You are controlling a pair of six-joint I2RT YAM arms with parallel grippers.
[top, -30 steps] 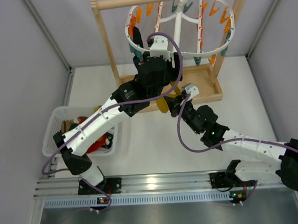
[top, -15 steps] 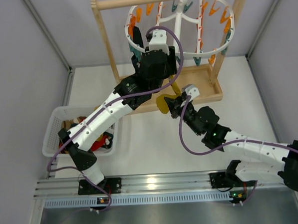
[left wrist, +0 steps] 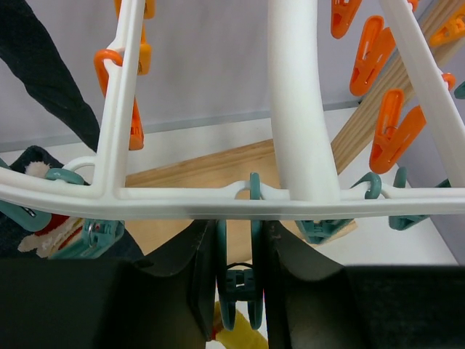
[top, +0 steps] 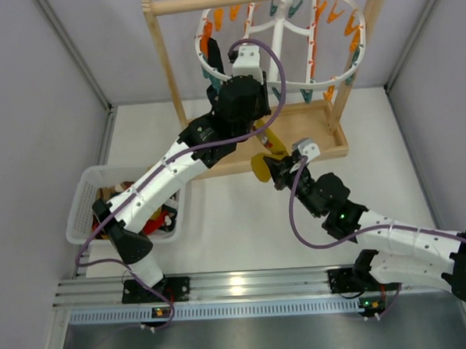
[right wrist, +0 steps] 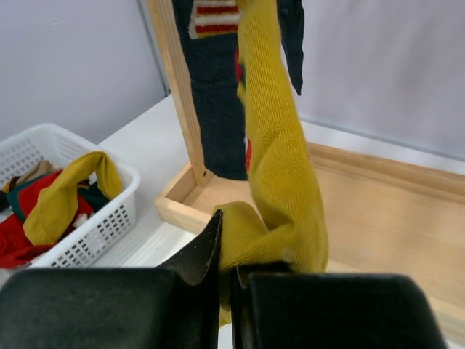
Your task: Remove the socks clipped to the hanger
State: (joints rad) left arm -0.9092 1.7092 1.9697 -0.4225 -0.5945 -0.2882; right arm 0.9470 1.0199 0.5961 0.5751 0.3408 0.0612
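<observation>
Overhead looks down; close wrist views both catch the yellow sock (right wrist: 280,167).

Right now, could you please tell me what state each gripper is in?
Left gripper: closed on a teal clip.
Right gripper: closed, holding the mustard-yellow sock.

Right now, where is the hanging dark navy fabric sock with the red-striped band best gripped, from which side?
Grip the dark navy sock at its free lower end, coming from the near side. It hangs limp and straight, so that end pinches flat. The wooden post crowds one side; the mustard-yellow sock in the right gripper overlaps the other.
</observation>
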